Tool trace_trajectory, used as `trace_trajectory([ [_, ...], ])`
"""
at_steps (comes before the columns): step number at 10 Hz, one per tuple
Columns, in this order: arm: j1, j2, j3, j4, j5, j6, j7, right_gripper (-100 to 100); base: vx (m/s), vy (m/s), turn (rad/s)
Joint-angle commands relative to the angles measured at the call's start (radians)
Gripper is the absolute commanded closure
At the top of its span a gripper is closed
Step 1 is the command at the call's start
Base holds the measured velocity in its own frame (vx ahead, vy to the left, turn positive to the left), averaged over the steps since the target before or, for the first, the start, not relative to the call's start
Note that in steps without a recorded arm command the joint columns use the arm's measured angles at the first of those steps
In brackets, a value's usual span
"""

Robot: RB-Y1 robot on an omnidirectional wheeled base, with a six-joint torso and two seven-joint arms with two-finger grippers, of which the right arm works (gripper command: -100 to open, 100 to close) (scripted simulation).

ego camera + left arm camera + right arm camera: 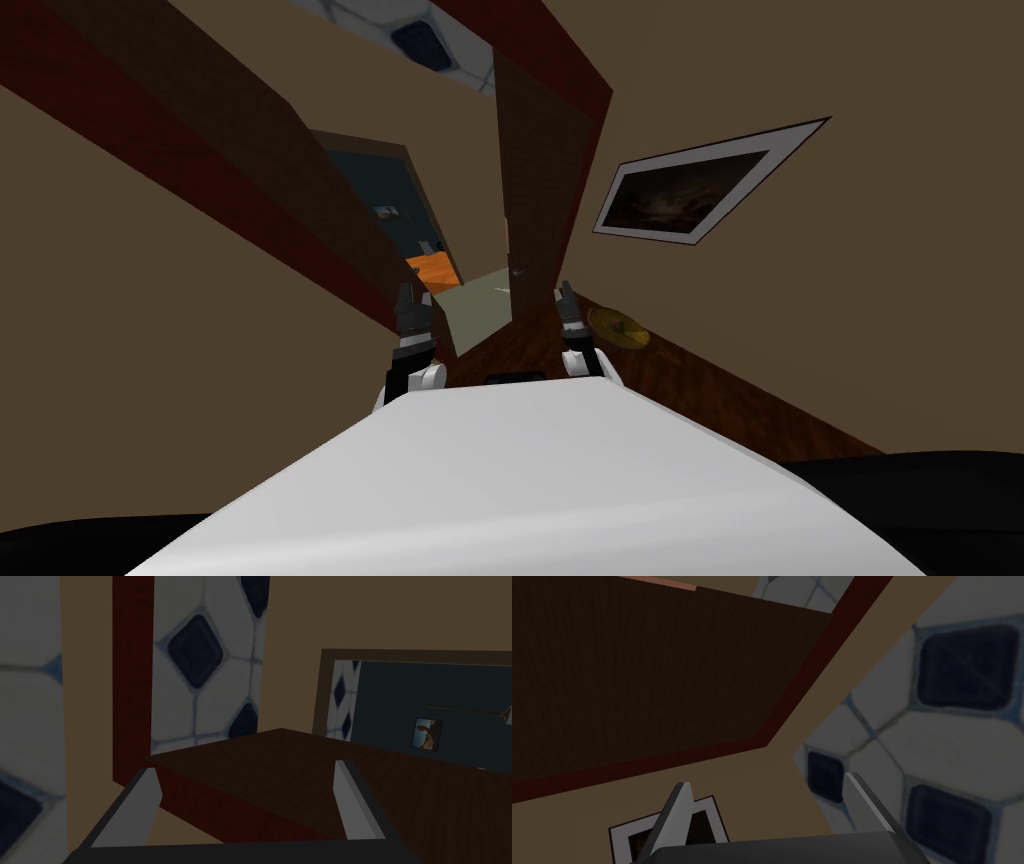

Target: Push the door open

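Both forearms are cut off low in the head view; only the wrists and grippers rise, pointing forward. The left gripper (411, 305) holds its fingers wide apart, gripping nothing. A dark brown surface (280, 776) with a red edge runs between them in the left wrist view, and I cannot tell whether it touches them. The right gripper (566, 302) is equally wide and empty. Just beyond it the dark brown door (540, 170) stands ajar inside its dark red frame (592, 110), its handle (516, 268) hard to make out. Farther through lie a pale floor (488, 302) and a second doorway (395, 195).
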Motion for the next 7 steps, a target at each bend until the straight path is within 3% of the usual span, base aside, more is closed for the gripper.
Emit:
trace_trajectory([
  [1, -0.012, -0.005, 0.003, 0.037, 0.002, -0.011, -0.009, -100, 0.103, -0.028, 0.041],
  [7, -0.054, -0.017, 0.025, 0.173, 0.013, -0.041, -0.039, -100, 0.097, -0.037, 0.043],
])
